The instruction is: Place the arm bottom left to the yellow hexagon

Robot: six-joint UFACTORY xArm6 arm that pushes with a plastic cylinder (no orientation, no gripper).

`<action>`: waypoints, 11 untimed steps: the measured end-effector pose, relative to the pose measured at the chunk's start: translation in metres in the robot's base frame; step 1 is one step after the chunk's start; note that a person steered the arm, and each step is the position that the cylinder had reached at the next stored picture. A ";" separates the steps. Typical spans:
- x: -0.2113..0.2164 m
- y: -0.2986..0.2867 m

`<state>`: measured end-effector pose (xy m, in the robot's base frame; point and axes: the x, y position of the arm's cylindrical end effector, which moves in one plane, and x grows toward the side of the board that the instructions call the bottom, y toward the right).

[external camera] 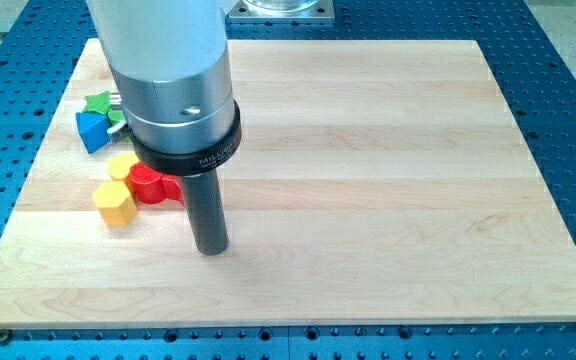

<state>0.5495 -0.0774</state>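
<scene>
here, my tip [211,249] right of two yellow blocks [114,203], two red [149,184], one blue [91,130], two green [98,101], no hand

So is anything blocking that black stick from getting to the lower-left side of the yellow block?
Nothing visible does. My tip sits to the view's right of the yellow hexagon, slightly lower, with bare board between them and below the hexagon. The red blocks lie above that path.

Pale wooden counter [388,150]. Clustered at view's left on it: two green blocks [97,101], blue block [92,130], two yellow hexagons [123,166] [114,203], two red blocks [150,184]. My tip [211,249] rests on it.
</scene>
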 end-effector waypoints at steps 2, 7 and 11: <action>0.026 -0.007; 0.059 -0.067; 0.061 -0.114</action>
